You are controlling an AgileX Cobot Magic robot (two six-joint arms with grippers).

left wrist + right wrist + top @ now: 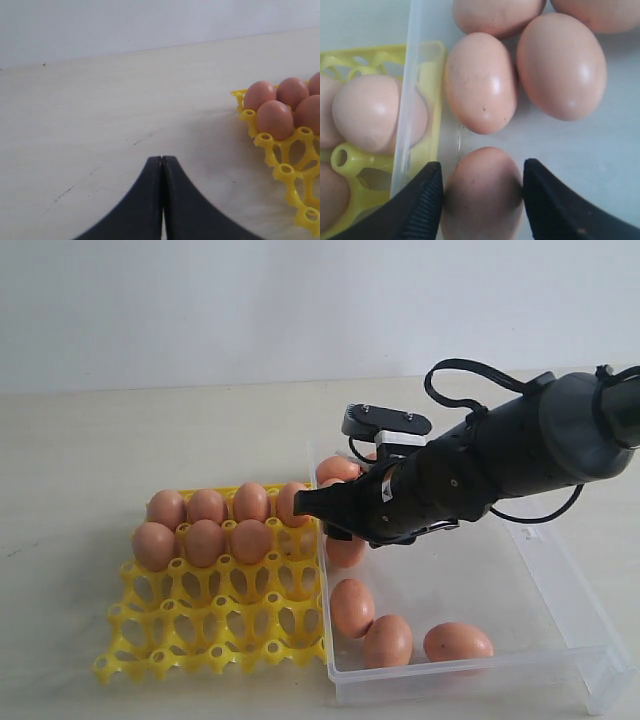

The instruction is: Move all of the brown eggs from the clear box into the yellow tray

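Lying near the exterior view's centre, one smooth matte orange-brown oval egg (482, 205) is flanked by the spread right gripper (482, 167); the left gripper (161, 160) is pressed together.

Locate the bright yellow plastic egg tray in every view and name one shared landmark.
Exterior: yellow tray lower left, beside the clear plastic box.
Left wrist: beyond the shut left gripper, partly cropped.
Right wrist: just outside the box wall.
Shared landmark: brown eggs in its cups.
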